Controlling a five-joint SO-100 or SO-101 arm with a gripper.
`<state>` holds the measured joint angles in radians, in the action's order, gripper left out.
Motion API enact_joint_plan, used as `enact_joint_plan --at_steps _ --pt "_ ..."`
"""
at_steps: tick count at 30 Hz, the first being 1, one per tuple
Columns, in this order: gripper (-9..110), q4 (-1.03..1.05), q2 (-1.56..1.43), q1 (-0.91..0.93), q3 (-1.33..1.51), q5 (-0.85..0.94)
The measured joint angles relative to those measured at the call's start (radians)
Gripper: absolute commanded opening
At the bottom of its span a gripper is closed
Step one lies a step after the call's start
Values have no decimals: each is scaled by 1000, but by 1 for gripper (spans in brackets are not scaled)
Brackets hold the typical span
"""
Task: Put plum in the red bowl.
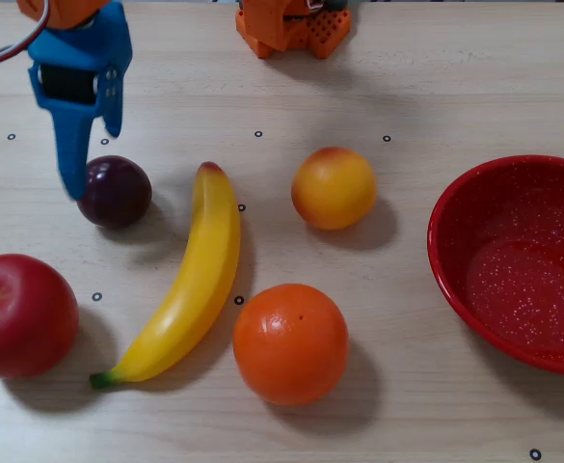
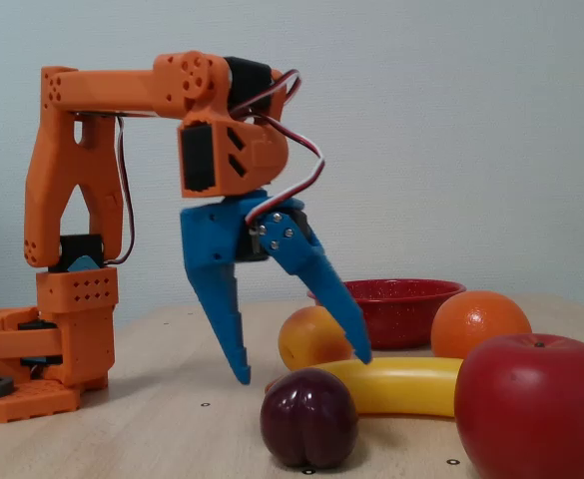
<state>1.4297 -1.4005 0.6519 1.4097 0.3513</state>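
The blue end effector (image 2: pixel 301 366) hangs spread wide and grasping nothing, its two fingers pointing down just above the plum (image 2: pixel 308 418), one tip on each side of it in the fixed view; in the overhead view the longer finger (image 1: pixel 72 159) overlaps the plum's (image 1: pixel 116 191) left edge. The plum rests on the table (image 1: pixel 407 87) at far left, with the red apple (image 1: pixel 19 314) nearer the camera below it and the banana (image 1: pixel 193 280) just to its right. Further right lie the peach (image 1: pixel 334 187) and the orange (image 1: pixel 289 343). The red bowl (image 1: pixel 455 260) sits at the right edge, well apart from the plum.
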Motion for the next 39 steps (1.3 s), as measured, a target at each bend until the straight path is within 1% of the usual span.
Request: enact_joint_plan --at_steps 8,11,14,19,27,39 --pt "44 9 63 3 -38 44" --pt "44 9 80 2 -38 72" --pt "44 66 97 5 -55 91" --pt "44 71 117 3 -81 103" --pt "44 64 152 -5 -81 103" --pt "44 -3 189 -3 -81 103"
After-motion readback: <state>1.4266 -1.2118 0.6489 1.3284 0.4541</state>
